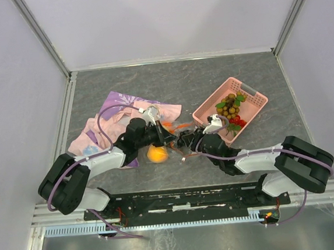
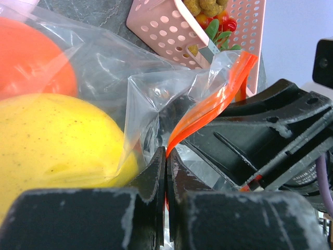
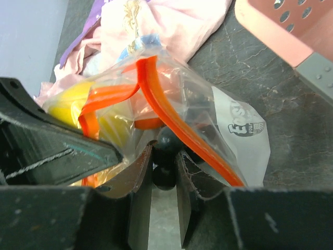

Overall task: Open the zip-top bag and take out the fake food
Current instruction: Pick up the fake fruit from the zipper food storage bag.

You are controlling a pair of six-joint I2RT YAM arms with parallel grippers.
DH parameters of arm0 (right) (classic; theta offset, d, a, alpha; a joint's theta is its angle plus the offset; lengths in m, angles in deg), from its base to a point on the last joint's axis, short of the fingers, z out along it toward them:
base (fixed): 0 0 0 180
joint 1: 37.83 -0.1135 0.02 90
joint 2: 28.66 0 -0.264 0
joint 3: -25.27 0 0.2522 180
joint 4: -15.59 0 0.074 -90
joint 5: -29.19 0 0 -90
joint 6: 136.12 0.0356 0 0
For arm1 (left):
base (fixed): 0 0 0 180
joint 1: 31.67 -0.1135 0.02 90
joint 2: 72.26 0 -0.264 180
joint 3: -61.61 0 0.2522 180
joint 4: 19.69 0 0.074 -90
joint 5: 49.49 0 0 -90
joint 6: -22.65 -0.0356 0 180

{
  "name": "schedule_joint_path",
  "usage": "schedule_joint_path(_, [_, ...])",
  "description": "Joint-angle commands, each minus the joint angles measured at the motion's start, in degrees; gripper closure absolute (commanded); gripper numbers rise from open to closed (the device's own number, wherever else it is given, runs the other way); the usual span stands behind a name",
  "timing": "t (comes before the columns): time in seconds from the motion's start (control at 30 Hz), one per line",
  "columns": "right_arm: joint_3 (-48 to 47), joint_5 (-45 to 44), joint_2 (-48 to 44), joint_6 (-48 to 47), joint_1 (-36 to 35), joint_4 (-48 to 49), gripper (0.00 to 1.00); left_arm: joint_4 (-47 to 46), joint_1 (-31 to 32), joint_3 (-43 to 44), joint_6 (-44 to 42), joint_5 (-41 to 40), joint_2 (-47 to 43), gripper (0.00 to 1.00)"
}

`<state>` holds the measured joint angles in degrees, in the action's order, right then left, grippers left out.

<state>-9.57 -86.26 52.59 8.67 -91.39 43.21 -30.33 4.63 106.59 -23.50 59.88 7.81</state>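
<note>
Left wrist view: left gripper [image 2: 165, 156] is pinching clear crinkly orange-zipped bag [image 2: 156, 88] at its lip, likely for spreading the mouth; right gripper [image 3: 164, 156] hold unclear.

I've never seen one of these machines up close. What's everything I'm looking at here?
zip-top bag: one, clear with an orange-red zip strip, mid-table between the grippers.
yellow fruit: one, yellow, inside the bag.
orange-red fruit: one, orange-red, inside the bag beside it.
basket: one, pink and perforated, right of the bag.
grape bunch: one, tan-brown, in the basket.
red fruits: a few, red with green leaves, in the basket.
cloth: one, pink-purple patterned, left of the bag.
table: one, grey marbled, under everything.
left gripper: one, black, shut on the bag's mouth.
right gripper: one, black, pinching a dark round fruit at the bag's mouth.
</note>
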Motion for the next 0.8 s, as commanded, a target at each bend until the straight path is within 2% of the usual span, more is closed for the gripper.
schedule_joint_path(0.0, [0.3, 0.2, -4.0, -3.1, -1.5, -2.9, 0.71, 0.1, -0.8, 1.5, -0.1, -1.3, -0.8, 0.97])
schedule_joint_path(0.53, [-1.8, -4.0, -16.4, -10.4, -3.3, -11.8, 0.74, 0.6, -1.0, 1.5, -0.6, 0.9, 0.2, 0.97])
schedule_joint_path(0.77, [-3.6, -1.0, -16.2, -12.7, -3.4, -12.2, 0.74, 0.7, -1.0, 2.7, -0.9, 3.3, 1.3, 0.97])
